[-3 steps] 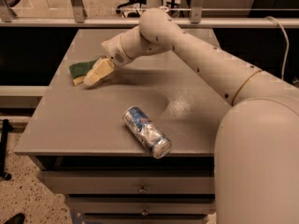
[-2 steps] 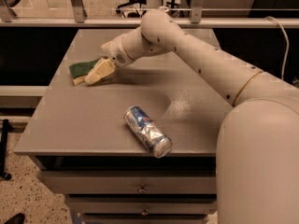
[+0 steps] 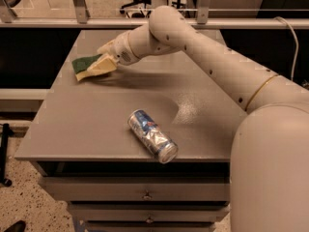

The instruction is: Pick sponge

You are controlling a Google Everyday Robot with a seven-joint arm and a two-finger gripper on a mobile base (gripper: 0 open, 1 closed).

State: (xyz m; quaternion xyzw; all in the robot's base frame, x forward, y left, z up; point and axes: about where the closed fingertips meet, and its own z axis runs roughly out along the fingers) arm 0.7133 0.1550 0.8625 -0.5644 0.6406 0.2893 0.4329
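The sponge (image 3: 82, 63), dark green on top with pale foam below, is at the far left of the grey table (image 3: 87, 124). My gripper (image 3: 99, 67) reaches in from the right and is closing on the sponge's right end. The sponge is tilted. The cream arm runs back to the lower right of the view.
A crushed blue and silver can (image 3: 152, 135) lies on its side near the table's front edge. Drawers (image 3: 145, 195) sit under the tabletop. A rail and glass partition (image 3: 77, 21) run behind the table. A dark gap lies to the table's left.
The gripper has closed partway and the sponge has tilted. The can has not moved.
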